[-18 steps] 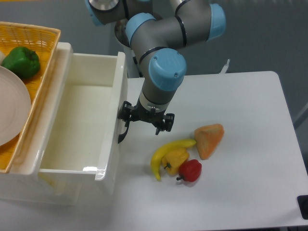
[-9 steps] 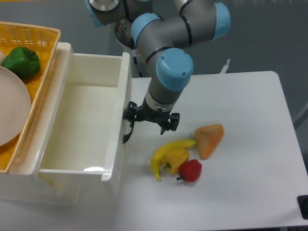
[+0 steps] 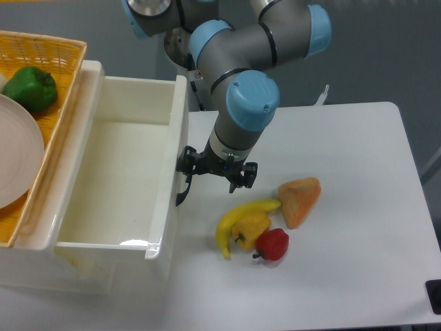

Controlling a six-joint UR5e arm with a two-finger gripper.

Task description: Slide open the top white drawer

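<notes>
The top white drawer (image 3: 110,172) stands pulled far out of the cabinet, its inside bare. The black curved handle (image 3: 181,194) sits on its front wall, facing the table. My gripper (image 3: 215,174) hangs right against that front, pointing down, with its fingers spread wide. The left finger (image 3: 185,161) is at the top of the handle and seems hooked on it; the right finger (image 3: 245,176) is out over the table. Nothing is clamped between the fingers.
A yellow wicker basket (image 3: 62,52) on the cabinet top holds a green pepper (image 3: 31,88) and a white plate (image 3: 15,148). On the white table (image 3: 358,207) lie a banana (image 3: 238,217), a yellow pepper (image 3: 251,228), a red pepper (image 3: 273,243) and an orange wedge (image 3: 300,200).
The drawer front and my gripper shifted a little to the right together from one second ago to half a second ago. Since then they have barely moved.
</notes>
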